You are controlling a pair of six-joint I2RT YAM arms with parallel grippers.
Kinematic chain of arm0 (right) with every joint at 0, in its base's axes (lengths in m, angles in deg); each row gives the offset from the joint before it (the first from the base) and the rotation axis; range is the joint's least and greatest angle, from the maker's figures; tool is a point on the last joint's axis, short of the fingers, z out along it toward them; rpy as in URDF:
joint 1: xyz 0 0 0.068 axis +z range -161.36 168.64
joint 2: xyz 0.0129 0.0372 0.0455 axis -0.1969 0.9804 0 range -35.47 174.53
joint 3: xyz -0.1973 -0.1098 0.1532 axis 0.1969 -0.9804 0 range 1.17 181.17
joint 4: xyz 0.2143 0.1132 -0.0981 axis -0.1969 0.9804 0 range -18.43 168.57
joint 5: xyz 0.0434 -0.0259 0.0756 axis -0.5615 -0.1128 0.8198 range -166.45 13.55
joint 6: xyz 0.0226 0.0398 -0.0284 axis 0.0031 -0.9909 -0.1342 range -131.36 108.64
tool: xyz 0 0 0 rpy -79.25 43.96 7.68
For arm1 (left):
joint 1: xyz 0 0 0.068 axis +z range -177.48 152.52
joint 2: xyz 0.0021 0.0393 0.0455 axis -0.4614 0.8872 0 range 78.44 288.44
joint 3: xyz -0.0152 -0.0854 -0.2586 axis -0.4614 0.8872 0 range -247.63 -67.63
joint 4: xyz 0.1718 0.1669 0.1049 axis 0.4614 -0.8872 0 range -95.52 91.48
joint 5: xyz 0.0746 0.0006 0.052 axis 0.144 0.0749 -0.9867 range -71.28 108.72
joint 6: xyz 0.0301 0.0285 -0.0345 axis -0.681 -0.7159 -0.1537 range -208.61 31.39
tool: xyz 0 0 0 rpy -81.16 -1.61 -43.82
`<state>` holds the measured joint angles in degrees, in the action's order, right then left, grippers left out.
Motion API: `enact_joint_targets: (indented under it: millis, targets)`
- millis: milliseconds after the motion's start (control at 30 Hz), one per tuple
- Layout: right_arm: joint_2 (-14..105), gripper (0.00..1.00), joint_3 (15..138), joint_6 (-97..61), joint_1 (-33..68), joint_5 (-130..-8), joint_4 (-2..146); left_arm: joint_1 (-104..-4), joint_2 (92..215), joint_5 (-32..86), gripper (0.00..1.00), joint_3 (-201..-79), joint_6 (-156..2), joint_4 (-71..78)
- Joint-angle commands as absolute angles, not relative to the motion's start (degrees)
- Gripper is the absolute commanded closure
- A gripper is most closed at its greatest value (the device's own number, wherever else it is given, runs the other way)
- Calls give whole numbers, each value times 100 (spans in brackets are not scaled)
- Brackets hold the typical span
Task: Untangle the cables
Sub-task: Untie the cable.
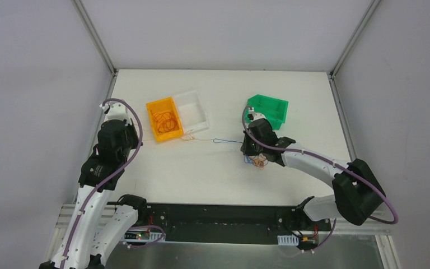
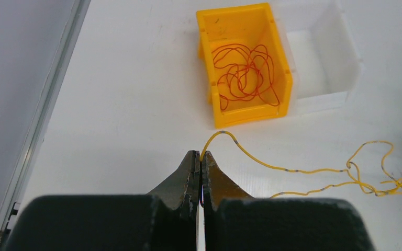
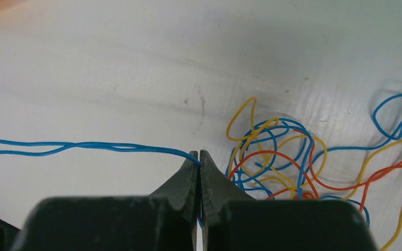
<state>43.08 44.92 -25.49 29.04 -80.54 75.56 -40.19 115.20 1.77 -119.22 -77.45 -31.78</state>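
A blue strand runs left from the right end effector, the tangled clump just right of it. A yellow strand trails right from the left end effector.

The top view looks down from high behind the near edge onto the whole table. The left wrist view looks low past its fingers toward the orange bin and yellow cable — both shared with the top view. The right wrist view sits closest, skimming the blue cable.
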Motion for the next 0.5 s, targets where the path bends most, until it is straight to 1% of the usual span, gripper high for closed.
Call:
enact_joint_targets:
  millis: [0,100,167,233,300,367,400,433,467]
  targets:
    - [4242,100,4615,-2992,2747,-8680,8272,-3912,11467,-334,100,-12001,-7626,-3173]
    - [4101,100,4454,-3299,2562,-8964,8300,-3863,11478,-930,100,-12044,-7493,-3261]
    - [3918,100,4250,-3589,2241,-8857,8173,-3818,11447,-1387,100,-12065,-7316,-3322]
    - [3738,100,4063,-3707,2029,-8712,8027,-3788,11350,-1518,100,-12028,-7231,-3316]
    - [3611,100,3989,-3568,2001,-8346,7840,-3785,11261,-1050,100,-11966,-7294,-3224]
    - [3603,100,3982,-3314,2058,-7569,7571,-3785,11202,15,100,-11914,-7551,-3039]
    - [3654,96,4019,-3190,2172,-7040,7476,-3785,11195,575,100,-11907,-7694,-2965]
    - [3711,87,4106,-3062,2312,-6883,7448,-3785,11198,1351,100,-11920,-7815,-2891]
    - [3772,69,4239,-2951,2491,-6863,7537,-3785,11222,1862,100,-11916,-7897,-2811]
